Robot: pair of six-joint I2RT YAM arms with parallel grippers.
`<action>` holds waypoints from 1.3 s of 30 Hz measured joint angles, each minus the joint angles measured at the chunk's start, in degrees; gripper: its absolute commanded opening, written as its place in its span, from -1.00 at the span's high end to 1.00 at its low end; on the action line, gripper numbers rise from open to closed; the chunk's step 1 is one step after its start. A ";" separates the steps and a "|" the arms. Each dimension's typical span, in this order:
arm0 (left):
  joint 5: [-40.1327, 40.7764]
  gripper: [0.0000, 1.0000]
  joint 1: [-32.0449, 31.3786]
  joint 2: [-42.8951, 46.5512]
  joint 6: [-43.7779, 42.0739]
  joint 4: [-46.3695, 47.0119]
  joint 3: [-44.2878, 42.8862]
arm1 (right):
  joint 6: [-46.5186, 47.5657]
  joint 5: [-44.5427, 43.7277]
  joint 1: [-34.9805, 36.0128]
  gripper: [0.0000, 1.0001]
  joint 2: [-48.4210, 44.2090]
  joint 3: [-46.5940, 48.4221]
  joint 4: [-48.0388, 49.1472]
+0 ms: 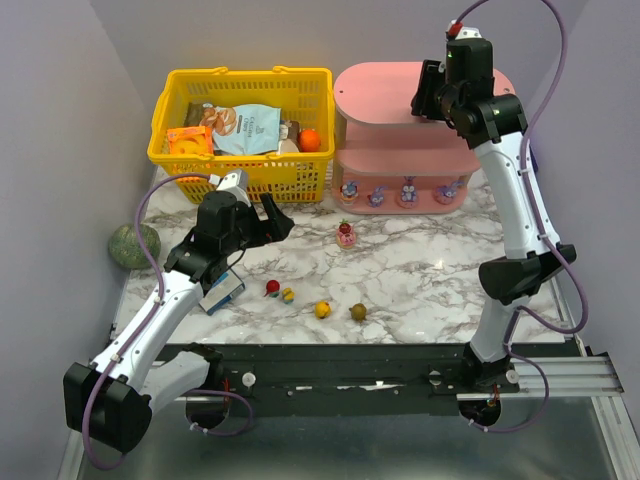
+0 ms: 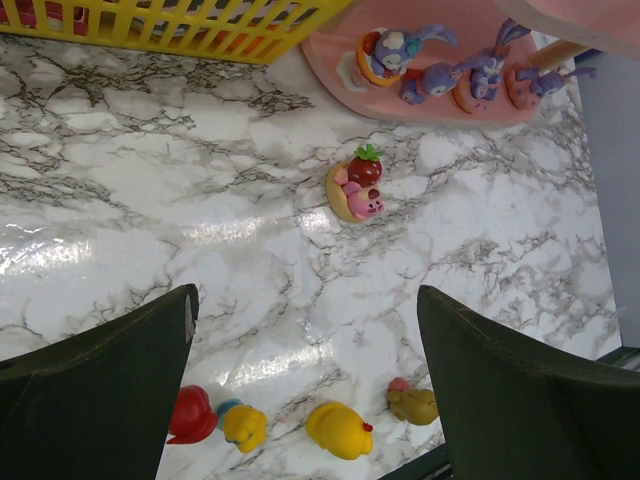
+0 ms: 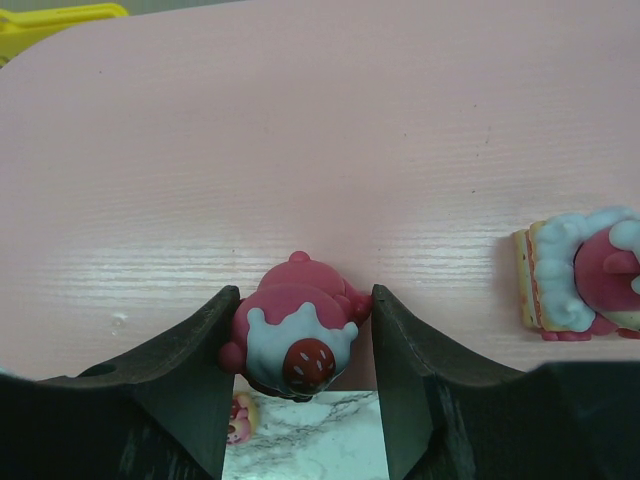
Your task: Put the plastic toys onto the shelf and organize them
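Pink shelf top board [image 3: 300, 130] | right gripper [image 3: 303, 320] clamps strawberry-topped figurine [image 3: 295, 350] by its sides | judged light, rigid, slick plastic | left gripper [image 2: 307, 300] fully spread, empty

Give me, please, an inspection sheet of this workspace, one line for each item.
Surface: marble table, no spill seen.
Job's things: shelf at the back right; four bunnies on its bottom board; cake toy on its top board; strawberry toy and four small toys loose on the table.
Clutter: basket with snack packets and an orange ball; green ball at the table's left edge.
Grippers: left gripper open, empty, above the table; right gripper shut on a pink toy at the top board's edge.
Cables: purple cables along both arms, clear of the toys.
Surroundings: lilac walls; a blue-and-white box on the table by the left arm.
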State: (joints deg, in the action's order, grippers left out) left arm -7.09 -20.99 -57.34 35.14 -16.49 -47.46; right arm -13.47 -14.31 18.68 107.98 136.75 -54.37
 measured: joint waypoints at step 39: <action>1.03 -0.98 0.04 0.85 -0.46 -1.44 0.00 | 0.46 -0.72 -0.04 -0.74 -2.19 -5.77 5.88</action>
State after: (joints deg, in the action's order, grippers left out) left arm -6.07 -20.95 -56.49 34.68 -17.93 -47.46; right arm -13.02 -15.03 18.63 105.80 130.98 -48.49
